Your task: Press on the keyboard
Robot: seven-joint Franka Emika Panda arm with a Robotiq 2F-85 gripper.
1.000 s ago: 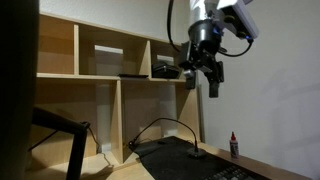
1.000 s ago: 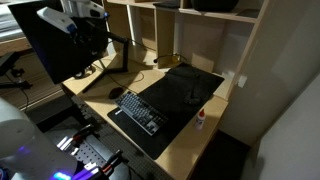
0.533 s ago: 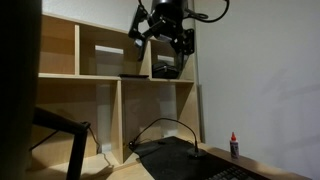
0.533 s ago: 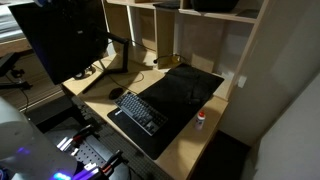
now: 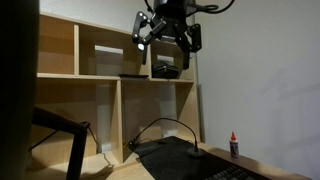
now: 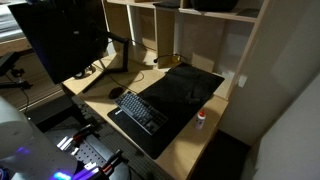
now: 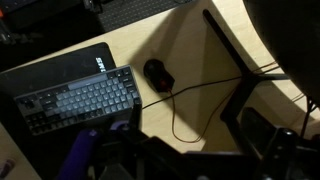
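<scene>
In an exterior view the gripper [image 5: 167,40] hangs high at twelve o'clock, level with the top of the wooden shelf unit [image 5: 100,75] and well above the desk. It's dark against the wall (two fingers show on either side, well apart), so I can tell that the jaws are spread wide. Down at five o'clock a small red-capped bottle [image 5: 234,146] stands upright near the black desk mat [image 5: 185,165].

Now an exterior view looking down on the desk: the keyboard [image 6: 140,111] lies flat on the mat's near end, around seven o'clock from centre. A black mouse [image 6: 118,93] sits just beside it on bare wood, at its ten o'clock. The bottle stands just beside the mat's three o'clock edge. A big dark monitor [image 6: 60,40] fills ten o'clock.

Wrist view: the keyboard sits at eight o'clock, grey keys catching light, resting on the mat. The mouse is near its two o'clock corner, with its cable [image 7: 200,85] trailing toward three o'clock. A black stand [image 7: 228,42] crosses at two o'clock. The gripper's blurred bulk fills six o'clock, well clear of the keys.
</scene>
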